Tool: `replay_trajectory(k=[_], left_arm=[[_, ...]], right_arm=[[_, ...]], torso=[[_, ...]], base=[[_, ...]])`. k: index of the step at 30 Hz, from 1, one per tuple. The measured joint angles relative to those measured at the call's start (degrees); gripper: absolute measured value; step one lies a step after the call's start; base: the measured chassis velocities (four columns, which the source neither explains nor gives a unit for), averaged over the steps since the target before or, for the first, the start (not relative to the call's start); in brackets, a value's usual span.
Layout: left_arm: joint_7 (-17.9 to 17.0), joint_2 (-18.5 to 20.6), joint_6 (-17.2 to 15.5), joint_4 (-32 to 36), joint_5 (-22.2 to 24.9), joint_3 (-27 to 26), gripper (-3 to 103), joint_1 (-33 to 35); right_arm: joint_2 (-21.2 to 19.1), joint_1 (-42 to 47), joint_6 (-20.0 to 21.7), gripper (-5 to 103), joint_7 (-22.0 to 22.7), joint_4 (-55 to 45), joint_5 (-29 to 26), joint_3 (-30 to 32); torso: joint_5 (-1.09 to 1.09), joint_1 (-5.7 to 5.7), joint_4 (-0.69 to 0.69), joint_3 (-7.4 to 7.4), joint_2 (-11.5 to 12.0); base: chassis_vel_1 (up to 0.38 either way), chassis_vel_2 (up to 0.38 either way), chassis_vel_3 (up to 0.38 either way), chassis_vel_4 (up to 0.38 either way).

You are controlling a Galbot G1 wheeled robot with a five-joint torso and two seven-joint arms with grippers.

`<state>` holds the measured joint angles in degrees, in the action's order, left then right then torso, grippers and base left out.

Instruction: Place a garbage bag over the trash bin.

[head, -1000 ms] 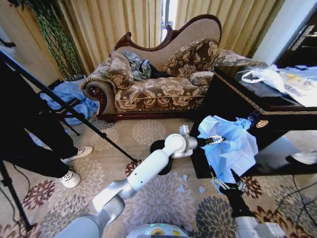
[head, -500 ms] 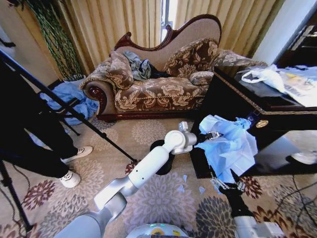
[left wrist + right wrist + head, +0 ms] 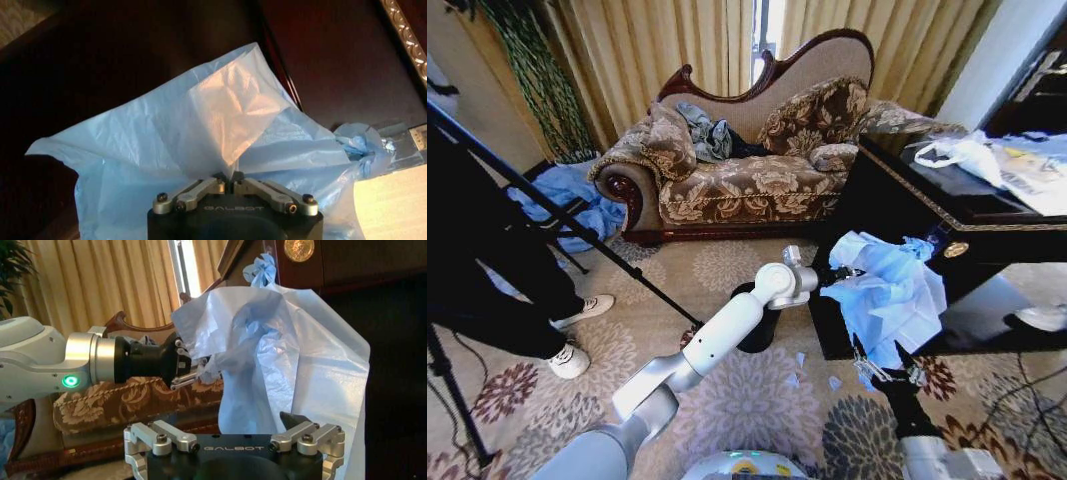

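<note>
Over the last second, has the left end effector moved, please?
Yes. The left end effector, shut on the bag, drew back slightly toward the bin, away from the dark cabinet.

I count two grippers of mine: the left gripper [image 3: 845, 272] and the right gripper [image 3: 885, 368]. There is one thin light-blue plastic garbage bag [image 3: 889, 295] and one small black round trash bin [image 3: 754, 328]. I see one patterned brown sofa [image 3: 747, 160], one white plastic bag [image 3: 962, 152], one bigger bunch of light-blue plastic [image 3: 567, 200], and two white shoes [image 3: 577, 335].
</note>
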<state>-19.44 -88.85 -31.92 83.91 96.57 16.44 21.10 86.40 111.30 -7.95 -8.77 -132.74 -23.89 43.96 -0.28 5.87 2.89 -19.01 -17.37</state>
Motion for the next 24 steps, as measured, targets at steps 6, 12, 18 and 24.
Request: replay_trajectory(k=[6,12,18,24], left_arm=[[0.3,0.1,0.1,0.1,-0.3,0.2,0,0.1],[-2.6,2.2,-0.4,2.7,-0.8,-0.8,0,1.8],[-5.7,7.4,-1.3,6.9,1.2,-2.6,0,3.5],[-6.6,13.7,-1.9,11.7,3.4,-5.2,0,5.5]], right_arm=[[-0.1,0.0,0.0,100,0.0,0.1,-0.1,0.1],[-0.4,-0.3,0.1,100,0.5,-1.8,-1.4,1.0],[-1.3,-0.5,0.5,100,0.9,-3.8,-3.1,2.1],[-3.0,-0.6,1.1,100,2.3,-7.2,-6.5,4.8]], torso=[[0.0,0.0,0.0,0.0,0.0],[0.0,0.0,0.01,0.0,0.0],[-0.01,0.0,-0.01,0.0,0.0],[-0.01,0.0,-0.01,0.0,0.0]], base=[[0.0,0.0,0.0,0.0],[0.0,0.0,0.0,0.0],[0.0,0.0,0.0,0.0],[0.0,0.0,0.0,0.0]])
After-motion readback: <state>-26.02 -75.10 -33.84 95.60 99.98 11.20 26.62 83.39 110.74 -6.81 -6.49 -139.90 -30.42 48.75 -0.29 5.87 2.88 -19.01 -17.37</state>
